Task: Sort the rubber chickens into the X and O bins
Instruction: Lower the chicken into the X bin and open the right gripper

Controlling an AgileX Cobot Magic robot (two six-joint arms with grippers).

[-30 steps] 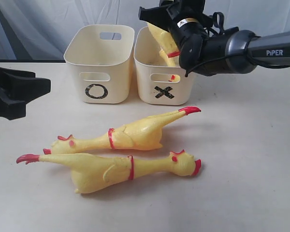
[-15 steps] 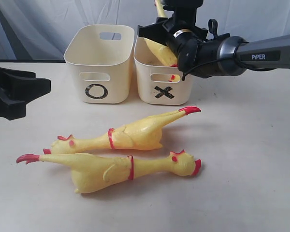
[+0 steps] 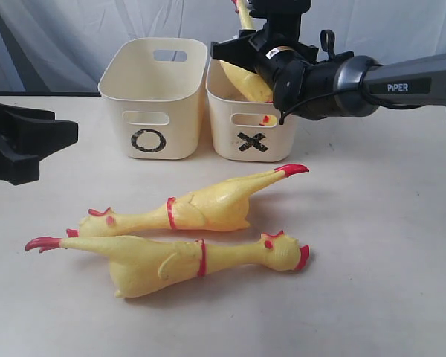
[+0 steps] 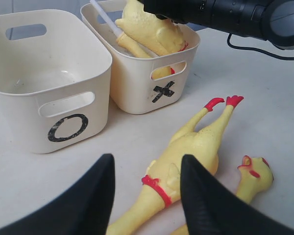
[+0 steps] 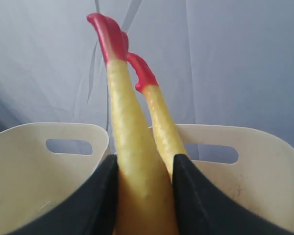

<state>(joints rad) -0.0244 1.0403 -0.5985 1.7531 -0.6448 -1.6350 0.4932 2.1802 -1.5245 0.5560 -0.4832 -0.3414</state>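
One rubber chicken leans head-down in the X bin, its red feet sticking up above the rim. My right gripper is shut on its body just above the bin. Two more rubber chickens lie side by side on the table in front of the bins, one nearer the bins and one nearer the front. The O bin stands left of the X bin, and nothing shows inside it. My left gripper hovers open above the table, with nothing between its fingers, at the left.
The two bins stand touching at the back of the white table, before a pale curtain. The right arm stretches in from the right, above the table behind the loose chickens. Bare table lies to the right and front.
My right gripper has swung down and left with its chicken, tipping it deeper into the X bin. The left gripper and the two chickens on the table have not moved.
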